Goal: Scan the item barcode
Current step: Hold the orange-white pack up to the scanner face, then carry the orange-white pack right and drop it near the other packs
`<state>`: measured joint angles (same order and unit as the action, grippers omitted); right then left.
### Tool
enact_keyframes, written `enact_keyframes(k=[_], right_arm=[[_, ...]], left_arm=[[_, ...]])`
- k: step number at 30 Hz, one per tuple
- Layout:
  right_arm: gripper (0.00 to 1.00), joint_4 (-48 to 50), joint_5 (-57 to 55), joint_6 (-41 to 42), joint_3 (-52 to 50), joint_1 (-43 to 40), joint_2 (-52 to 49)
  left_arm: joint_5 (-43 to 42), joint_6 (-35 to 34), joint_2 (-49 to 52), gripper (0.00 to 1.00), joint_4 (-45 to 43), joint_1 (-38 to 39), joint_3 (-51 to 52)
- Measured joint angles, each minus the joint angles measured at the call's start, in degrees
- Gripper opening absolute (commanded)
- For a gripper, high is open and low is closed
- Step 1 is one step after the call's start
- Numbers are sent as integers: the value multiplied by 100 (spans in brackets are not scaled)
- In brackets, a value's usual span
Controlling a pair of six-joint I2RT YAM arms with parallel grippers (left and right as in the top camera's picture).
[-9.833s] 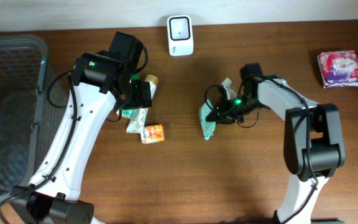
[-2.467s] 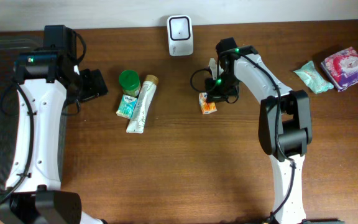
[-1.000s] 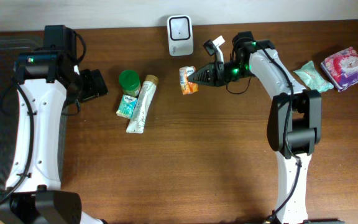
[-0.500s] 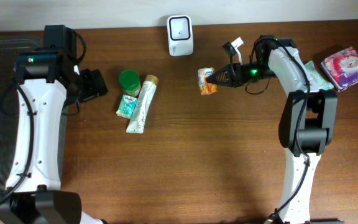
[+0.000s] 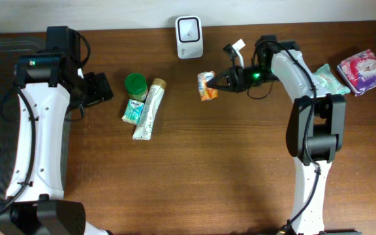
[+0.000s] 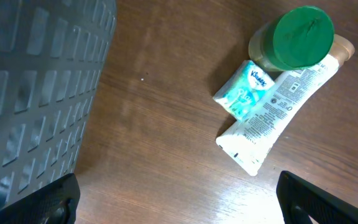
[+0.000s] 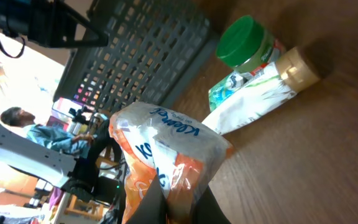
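Your right claw (image 5: 219,82) is gripping the orange packet (image 5: 205,86) near the white scanner (image 5: 189,28). Your left claw (image 5: 101,89) is hanging wide open beside the basket (image 6: 36,93).

"Kleenex" is printed on the small teal tissue pack (image 6: 248,92), at seven o'clock from the green-lidded jar (image 6: 296,34); the orange-and-white pack (image 7: 166,149) bears the same script.

Green-lidded jar (image 5: 135,84), white tube (image 5: 149,109) and small tissue pack (image 5: 132,112) lie touching, 3 together, left of centre; grey basket (image 6: 36,93) far left; teal packet (image 5: 326,79) just beside pink packet (image 5: 363,70), far right.
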<state>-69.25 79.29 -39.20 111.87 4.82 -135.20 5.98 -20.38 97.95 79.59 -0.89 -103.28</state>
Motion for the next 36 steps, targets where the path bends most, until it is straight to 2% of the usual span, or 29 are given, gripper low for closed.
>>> enact_keyframes(k=[2, 3, 4, 6, 7, 8, 9, 10, 11, 14, 17, 21, 24, 25, 27, 33, 36], right_arm=[[4, 793, -778, 960, -4, 162, 0], [4, 1397, -1714, 2024, 0, 319, 0], [4, 1639, -2603, 2750, 15, 479, -2], [4, 1843, -4297, 3735, 160, 909, -11], [4, 2022, -5934, 4350, 490, 1316, -13], [4, 2422, -7289, 4413, 717, 1587, -26], [4, 2736, -8041, 4350, 785, 1709, -31], [4, 3768, -9195, 3950, 901, 1906, -46], [4, 4221, -9779, 3582, 964, 2015, -46], [4, 5510, -10286, 3029, 946, 2116, -90], [4, 6308, -10301, 2881, 946, 2111, -160], [4, 6446, -10218, 2732, 946, 2085, -398], [4, 6400, -10218, 1725, 946, 2011, -474], [8, 6238, -10218, 1270, 951, 2009, -538], [8, 6247, -10264, 868, 951, 2039, -710], [4, 6432, -10397, 658, 951, 2079, -881], [5, 6699, -11171, 654, 986, 2061, -887]], left_arm=[[0, 0, 0, 99, -2, 0, 0], [0, 0, 0, 99, 9, 0, 0], [2, 0, 0, 99, 2, 0, 0], [0, 0, 0, 99, -2, 0, 0], [2, 0, 0, 99, 0, 0, 0], [2, 0, 0, 99, 0, 0, 0], [0, 0, 0, 99, -7, 0, 0], [0, 2, 0, 99, -2, 0, 0], [0, 0, 0, 99, 9, 0, 2], [0, 0, 0, 99, 4, 0, 0], [2, 0, 0, 99, 4, 0, 2], [2, 0, 0, 99, -2, 0, 2], [2, 0, 0, 99, -2, 0, 2], [2, 0, 0, 99, 0, 0, 2], [0, 0, 0, 99, -2, 0, 2], [2, 0, 0, 99, -2, 0, 2], [2, 0, 0, 99, 0, 0, 2]])
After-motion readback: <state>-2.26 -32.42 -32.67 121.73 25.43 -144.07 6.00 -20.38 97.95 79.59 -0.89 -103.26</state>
